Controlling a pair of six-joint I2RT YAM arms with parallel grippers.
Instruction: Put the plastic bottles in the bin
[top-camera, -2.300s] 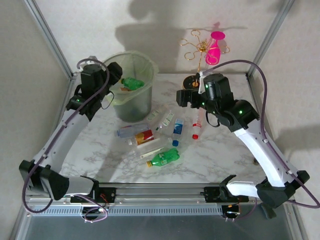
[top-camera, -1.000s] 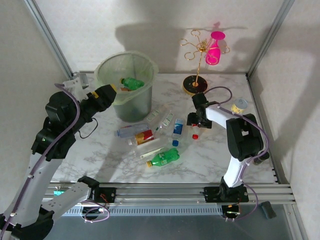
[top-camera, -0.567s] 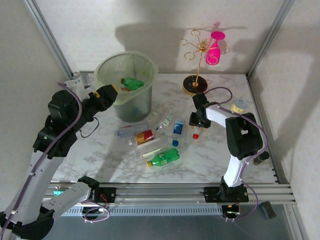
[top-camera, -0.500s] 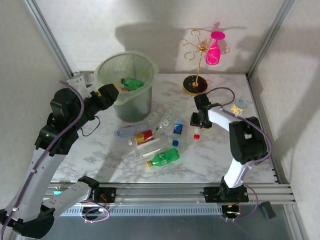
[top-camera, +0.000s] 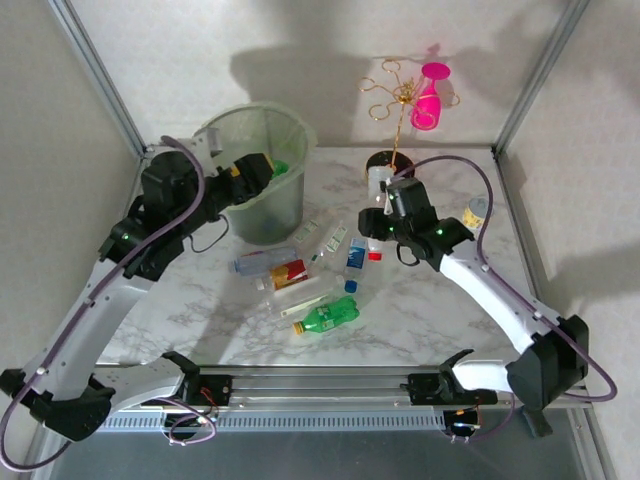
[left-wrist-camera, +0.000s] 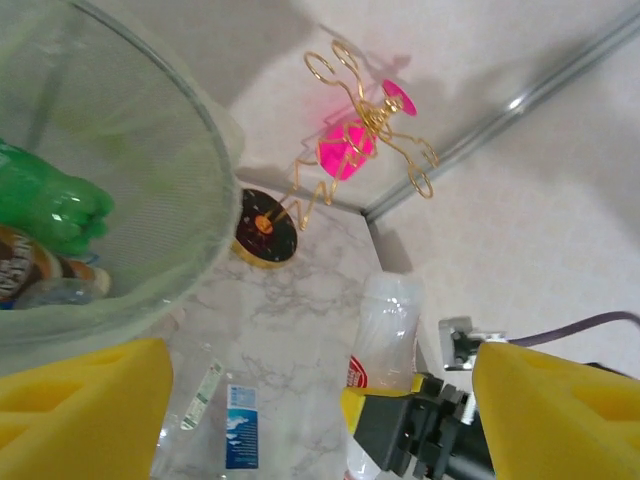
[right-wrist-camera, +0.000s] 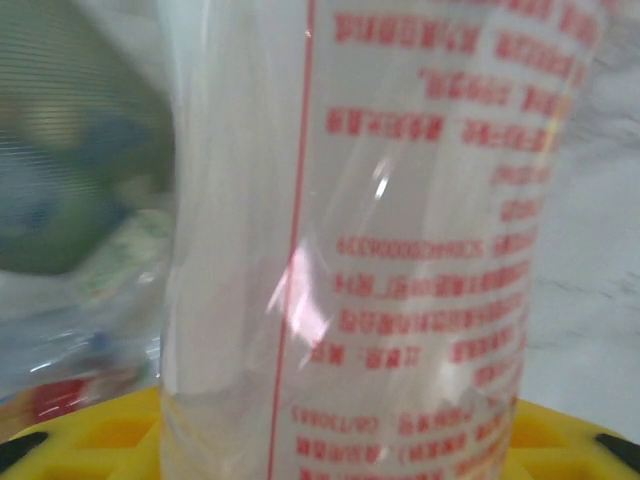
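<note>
Bottle (top-camera: 377, 188) (left-wrist-camera: 385, 325) (right-wrist-camera: 380, 250), clear with red print: pinched across its body by the right claw (top-camera: 377, 224), yellow pads (right-wrist-camera: 90, 435) pressed to either side. It stands roughly upright in the grip, red cap at the near end in the top view. Whether it clears the table (top-camera: 440, 310) I cannot tell. Position: right of the bin (top-camera: 300, 135) and apart from it, just near of the wire stand's black base (top-camera: 382, 158).

Left claw (top-camera: 256, 168) (left-wrist-camera: 320, 405) hangs over the bin's left side, above rim height. Fingers (left-wrist-camera: 85, 400) spread wide, nothing between them (marble and labels show through the gap).

Inside the bin (left-wrist-camera: 170, 200): green bottle (top-camera: 281, 168) (left-wrist-camera: 45, 210), with a brown-labelled one (left-wrist-camera: 25, 275) below it.

Loose bottles (top-camera: 300, 262) lie on their sides in a cluster near of the bin, left of the right claw. The nearest is green with an orange cap (top-camera: 328, 315).
</note>
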